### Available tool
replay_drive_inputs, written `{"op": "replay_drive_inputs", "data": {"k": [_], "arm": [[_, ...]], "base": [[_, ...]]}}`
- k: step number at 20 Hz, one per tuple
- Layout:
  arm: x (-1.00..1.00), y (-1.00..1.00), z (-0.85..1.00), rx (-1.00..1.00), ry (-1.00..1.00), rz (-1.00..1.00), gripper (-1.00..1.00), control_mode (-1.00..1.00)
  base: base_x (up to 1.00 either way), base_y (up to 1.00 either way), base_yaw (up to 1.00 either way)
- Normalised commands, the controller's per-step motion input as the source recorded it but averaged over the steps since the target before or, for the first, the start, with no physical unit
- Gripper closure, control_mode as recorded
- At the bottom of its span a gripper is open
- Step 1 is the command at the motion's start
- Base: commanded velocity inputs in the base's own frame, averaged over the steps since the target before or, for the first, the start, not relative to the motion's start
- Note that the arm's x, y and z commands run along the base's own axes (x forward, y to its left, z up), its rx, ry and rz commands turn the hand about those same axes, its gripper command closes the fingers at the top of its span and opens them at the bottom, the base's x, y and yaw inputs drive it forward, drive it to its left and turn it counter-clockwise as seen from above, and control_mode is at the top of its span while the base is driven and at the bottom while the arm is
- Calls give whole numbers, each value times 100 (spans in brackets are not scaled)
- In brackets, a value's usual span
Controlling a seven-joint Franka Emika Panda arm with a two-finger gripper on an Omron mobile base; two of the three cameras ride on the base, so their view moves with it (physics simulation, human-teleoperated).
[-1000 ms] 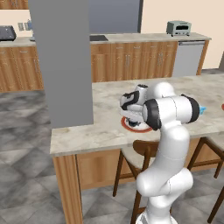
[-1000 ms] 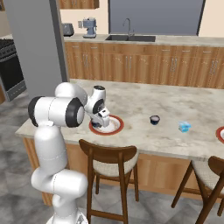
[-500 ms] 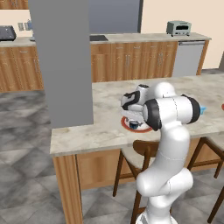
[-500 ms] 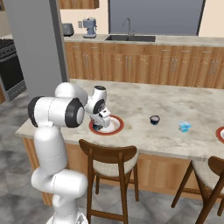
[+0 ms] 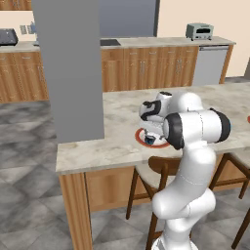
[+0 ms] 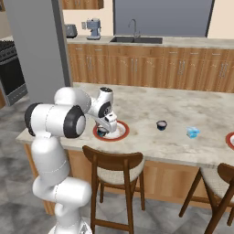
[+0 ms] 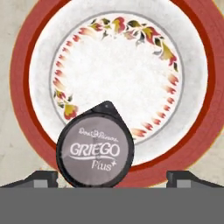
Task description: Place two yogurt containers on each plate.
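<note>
A round dark yogurt cup with a grey foil lid printed "GRIEGO Plus+" sits on the near edge of a plate, overlapping its broad red rim and part of the white centre ringed with red and yellow leaves. The gripper hangs straight above this plate, fingers spread wide apart on either side of the cup, touching nothing. In the right base view, the plate lies near the front edge of the marble island counter, with the cup on its left side below the gripper. That view also shows a second dark yogurt cup right of the plate, a light blue boxy yogurt container farther right, and a second red-rimmed plate at the picture's edge. The left base view shows the plate partly behind the arm, and a toaster oven on the back counter
</note>
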Motion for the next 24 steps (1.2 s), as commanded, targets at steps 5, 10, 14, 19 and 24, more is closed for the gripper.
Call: {"op": "replay_drive_inputs", "data": {"k": [5, 10, 14, 19, 24], "arm": [[-1, -47, 37, -1, 7, 0, -100, -100], [1, -61, 20, -30, 14, -1, -100, -100], [0, -60, 18, -29, 10, 0, -100, -100], [0, -71, 4, 2, 0, 0, -100, -100], [6, -72, 0, 7, 0, 0, -100, -100]], "base": [[0, 0, 0], [0, 0, 0], [0, 0, 0], [0, 0, 0], [0, 0, 0]]}}
